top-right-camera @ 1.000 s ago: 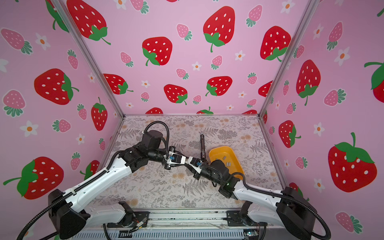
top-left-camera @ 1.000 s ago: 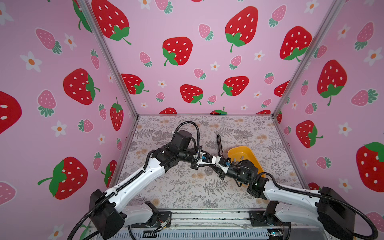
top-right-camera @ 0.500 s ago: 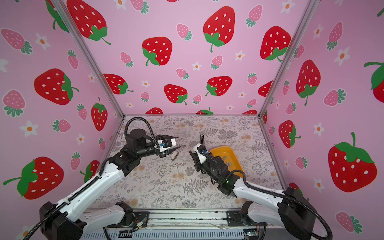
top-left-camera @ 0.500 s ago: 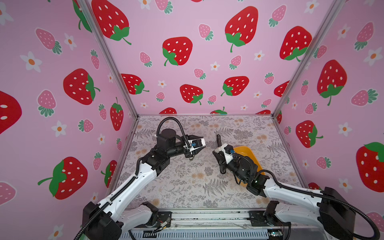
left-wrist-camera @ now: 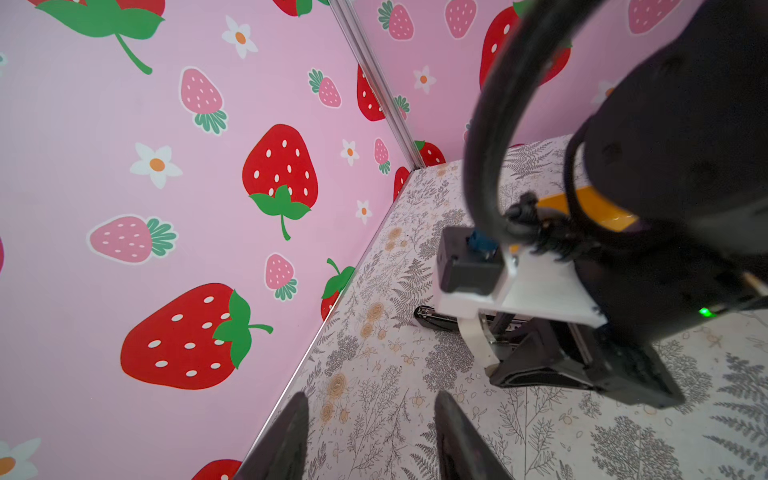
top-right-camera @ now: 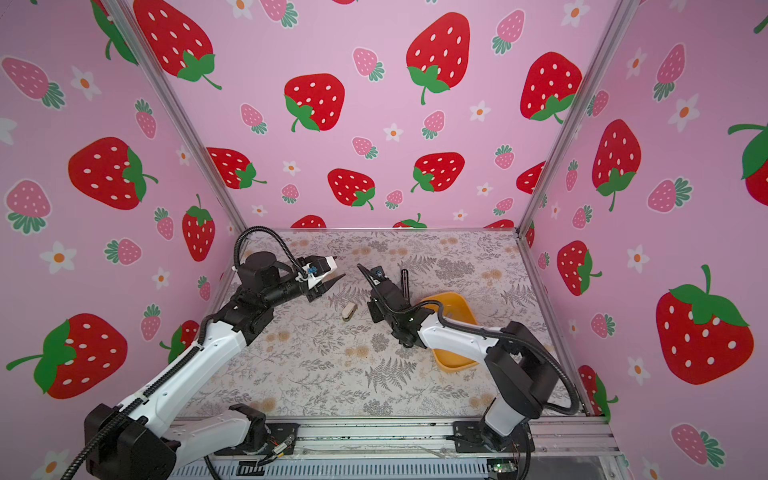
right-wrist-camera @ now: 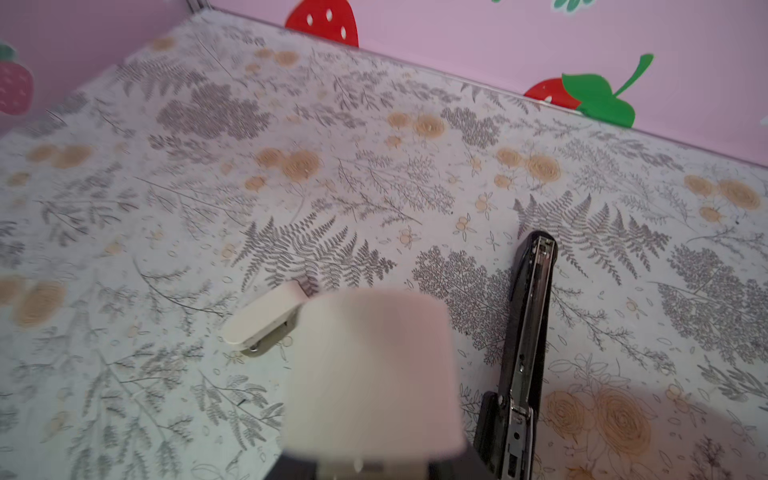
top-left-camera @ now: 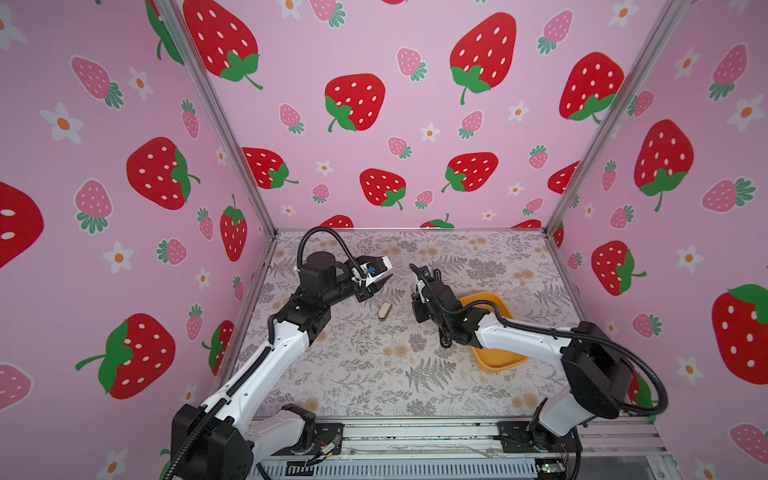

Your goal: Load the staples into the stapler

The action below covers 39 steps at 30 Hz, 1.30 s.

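Bright, even, diffuse light is seen throughout; faint shadows are cast on the surface (right-wrist-camera: 665,415). A whitish block (right-wrist-camera: 370,374) in the right jaws is blurred.

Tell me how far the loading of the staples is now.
Done: the black stapler lies opened on the table, channel showing. In hand: the right gripper is shut on a blurred whitish object; the left gripper is open and empty, near the small white stapler. Left: no staples are visible, so taking and inserting a strip probably remains.
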Tool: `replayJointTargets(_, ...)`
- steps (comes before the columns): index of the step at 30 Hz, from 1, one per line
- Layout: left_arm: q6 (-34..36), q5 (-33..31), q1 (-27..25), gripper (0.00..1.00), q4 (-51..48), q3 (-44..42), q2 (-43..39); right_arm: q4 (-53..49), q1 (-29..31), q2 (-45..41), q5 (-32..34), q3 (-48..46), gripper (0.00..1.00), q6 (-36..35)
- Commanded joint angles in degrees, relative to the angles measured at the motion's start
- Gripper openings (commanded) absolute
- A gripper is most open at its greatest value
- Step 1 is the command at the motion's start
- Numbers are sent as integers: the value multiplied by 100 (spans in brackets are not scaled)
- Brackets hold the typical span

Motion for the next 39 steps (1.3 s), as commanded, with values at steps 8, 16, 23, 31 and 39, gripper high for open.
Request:
replayJointTargets(8,-85,63,136,51,83,108,28,-1531,-309,1297,-382,860,4,545)
replayJointTargets(16,-125,207,191,51,71,141,45,-1544,-517,1528,-753,910,17,642)
replayJointTargets(23,-138,295,193,51,50,161,63,-1567,-516,1666,-877,990,23,648)
replayJointTargets(31,32,339,206,51,-170,242,137,-1553,-524,1634,-842,977,40,664)
replayJointTargets(39,306,330,200,51,-393,279,202,-1553,-514,1546,-819,938,51,671)
